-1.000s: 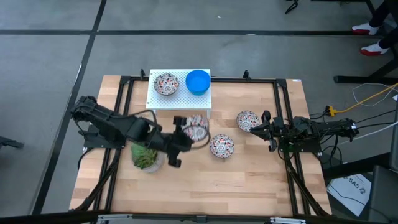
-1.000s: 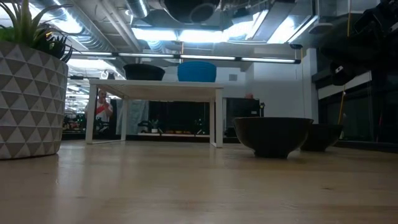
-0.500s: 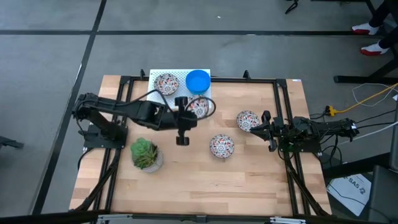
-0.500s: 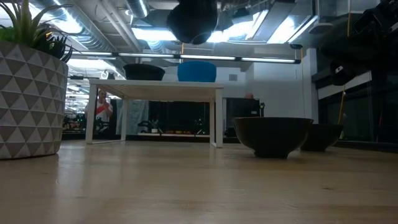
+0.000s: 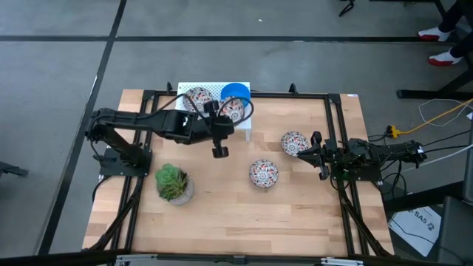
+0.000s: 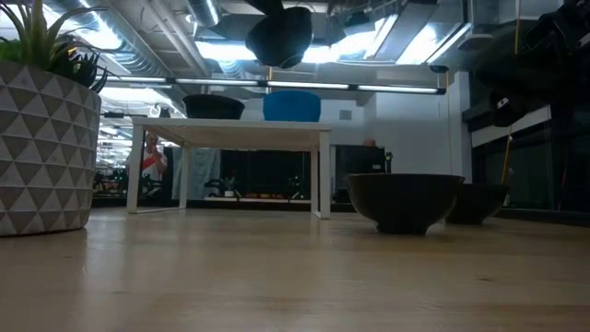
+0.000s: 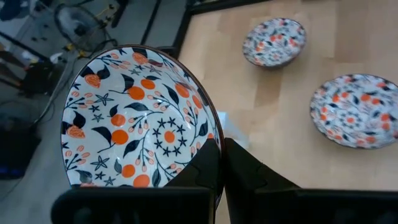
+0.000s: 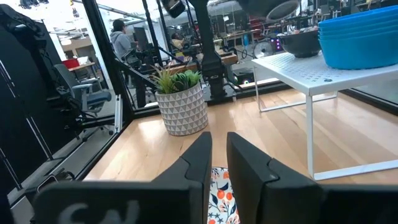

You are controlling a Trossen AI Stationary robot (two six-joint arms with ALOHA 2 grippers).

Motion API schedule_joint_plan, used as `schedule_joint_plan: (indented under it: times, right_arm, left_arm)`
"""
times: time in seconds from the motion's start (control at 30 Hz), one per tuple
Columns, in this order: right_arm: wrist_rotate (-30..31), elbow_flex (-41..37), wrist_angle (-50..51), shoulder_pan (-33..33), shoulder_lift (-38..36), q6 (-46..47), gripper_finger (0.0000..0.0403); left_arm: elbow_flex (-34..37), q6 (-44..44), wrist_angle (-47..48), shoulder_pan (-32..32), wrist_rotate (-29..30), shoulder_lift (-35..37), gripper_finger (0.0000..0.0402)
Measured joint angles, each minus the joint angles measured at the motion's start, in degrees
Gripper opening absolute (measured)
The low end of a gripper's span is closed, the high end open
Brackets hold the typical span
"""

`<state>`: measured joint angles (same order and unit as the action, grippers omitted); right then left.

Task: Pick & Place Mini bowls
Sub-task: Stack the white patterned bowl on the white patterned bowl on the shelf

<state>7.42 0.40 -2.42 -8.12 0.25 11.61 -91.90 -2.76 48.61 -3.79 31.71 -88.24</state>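
My left gripper (image 5: pixel 224 119) is shut on a white mini bowl with an orange-and-dark floral pattern (image 5: pixel 233 109), held in the air over the near right part of a white perforated stand (image 5: pixel 188 118). A second floral bowl (image 5: pixel 196 98) and a blue bowl (image 5: pixel 237 90) rest on that stand. Two more floral bowls (image 5: pixel 264 173) (image 5: pixel 294 142) sit on the wooden table. My right gripper (image 5: pixel 315 142) waits level just to the right of the bowl at the right, its fingers (image 8: pixel 202 155) close together with nothing between them. Whether it touches that bowl I cannot tell. My left gripper pinches the rim of the floral bowl (image 7: pixel 211 132) at one spot, one finger (image 7: pixel 208 163) inside the bowl and the other (image 7: pixel 242 165) outside. The fingers slant downward from the table's left. The bowl is lifted clear (image 6: pixel 281 35) and tilted above the stand.
A potted green succulent in a patterned white pot (image 5: pixel 174 183) stands at the table's near left. A black frame (image 5: pixel 334 118) runs around the work area. Bare wood lies near the front edge (image 5: pixel 244 222). A person shows in the room beyond (image 8: pixel 118 31).
My left gripper has swung toward the table's far edge, from beside the succulent to over the white stand, staying shut on the floral bowl and turning as it went. The bowl, lifted clear throughout, has come lower into the low view.
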Motion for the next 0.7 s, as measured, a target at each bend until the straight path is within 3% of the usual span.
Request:
schedule_joint_plan:
  times: [0.7]
  right_arm:
    - [0.0, 0.0, 0.0, 0.0, 0.0, 0.0, 0.0052]
  left_arm:
    - [0.0, 2.6, 7.2, 6.7, 0.3, 1.4, 0.0003]
